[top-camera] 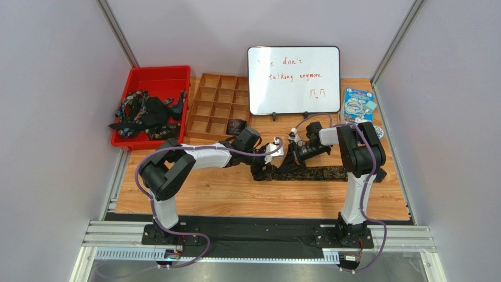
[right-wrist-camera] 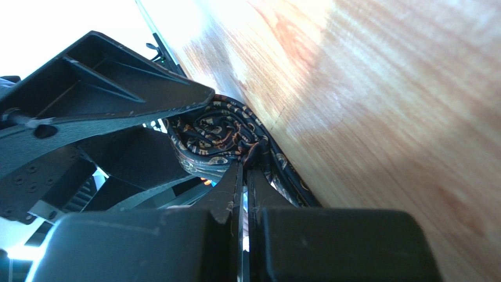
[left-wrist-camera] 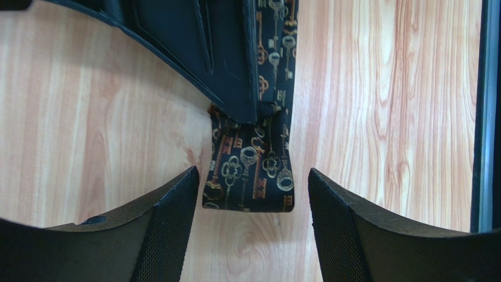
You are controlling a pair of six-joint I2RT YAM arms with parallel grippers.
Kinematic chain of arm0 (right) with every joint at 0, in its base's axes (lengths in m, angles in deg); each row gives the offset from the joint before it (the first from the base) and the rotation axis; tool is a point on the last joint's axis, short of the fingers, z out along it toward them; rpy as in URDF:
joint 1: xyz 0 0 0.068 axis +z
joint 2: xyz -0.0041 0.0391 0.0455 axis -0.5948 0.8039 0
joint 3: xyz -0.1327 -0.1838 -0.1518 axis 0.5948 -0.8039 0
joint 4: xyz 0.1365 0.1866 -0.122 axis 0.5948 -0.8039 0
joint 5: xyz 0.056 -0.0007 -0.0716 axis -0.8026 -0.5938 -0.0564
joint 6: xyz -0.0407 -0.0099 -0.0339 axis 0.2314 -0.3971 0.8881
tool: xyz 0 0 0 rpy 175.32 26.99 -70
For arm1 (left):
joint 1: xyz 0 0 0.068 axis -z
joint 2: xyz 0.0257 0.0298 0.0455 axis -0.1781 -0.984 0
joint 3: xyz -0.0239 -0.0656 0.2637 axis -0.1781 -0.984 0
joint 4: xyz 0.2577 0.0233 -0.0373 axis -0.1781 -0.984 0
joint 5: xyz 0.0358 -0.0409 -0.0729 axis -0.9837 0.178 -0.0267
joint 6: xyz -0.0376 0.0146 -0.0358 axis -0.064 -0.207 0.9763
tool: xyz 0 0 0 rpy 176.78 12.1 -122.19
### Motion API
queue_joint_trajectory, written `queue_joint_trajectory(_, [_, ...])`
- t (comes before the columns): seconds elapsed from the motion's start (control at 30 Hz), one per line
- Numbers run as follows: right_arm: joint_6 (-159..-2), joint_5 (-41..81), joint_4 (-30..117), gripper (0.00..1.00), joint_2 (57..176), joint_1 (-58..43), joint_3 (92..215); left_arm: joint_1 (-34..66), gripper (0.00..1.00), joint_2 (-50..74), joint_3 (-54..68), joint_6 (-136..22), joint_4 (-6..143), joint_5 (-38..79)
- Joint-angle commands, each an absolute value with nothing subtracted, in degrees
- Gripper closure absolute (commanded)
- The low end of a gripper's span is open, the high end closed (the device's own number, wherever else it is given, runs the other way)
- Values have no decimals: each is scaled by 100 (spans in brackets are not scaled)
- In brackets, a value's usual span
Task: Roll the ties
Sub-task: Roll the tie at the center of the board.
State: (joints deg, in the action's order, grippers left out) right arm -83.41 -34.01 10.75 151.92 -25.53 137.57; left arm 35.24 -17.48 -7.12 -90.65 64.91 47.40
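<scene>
Black key-patterned tie [top-camera: 329, 173] is barely rolled: the right end effector [right-wrist-camera: 242, 170] pinches a small coil [right-wrist-camera: 220, 132] at its tips, the rest flat on the bench [top-camera: 235, 194] beneath its arm. Spread, the left end effector [left-wrist-camera: 251, 173] straddles the tie's end; other ties [top-camera: 147, 111] wait.

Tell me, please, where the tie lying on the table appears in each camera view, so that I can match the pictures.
Top external: the tie lies flat across the centre-right, in front of the whiteboard.
Left wrist: its key-patterned end is in the centre of the frame.
Right wrist: its rolled-up part sits left of centre.
Shared landmark: the wooden table beneath it.
</scene>
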Motion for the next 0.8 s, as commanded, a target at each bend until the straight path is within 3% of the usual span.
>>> queue_joint_trajectory(0.0, [-8106, -2266, 883, 100, 15490, -2630, 13731, 3536, 27, -1751, -874, -8801, 7630, 5100])
queue_joint_trajectory(0.3, [-8106, -2001, 961, 100, 15578, -2630, 13740, 3711, 39, -2085, -892, -8678, 7887, 4979])
queue_joint_trajectory(0.43, [-8264, -2142, 1199, 100, 15490, -2630, 13704, 3896, 61, -2156, -707, -8941, 7289, 4389])
queue_joint_trajectory(0.53, [-8168, -2334, 867, 99, 15351, -2639, 13861, 3914, 72, -2112, -637, -9161, 6780, 4064])
queue_joint_trajectory(0.77, [-7807, -2775, 57, 67, 14463, -2709, 14082, 3923, 74, -2121, -470, -9522, 5813, 3589])
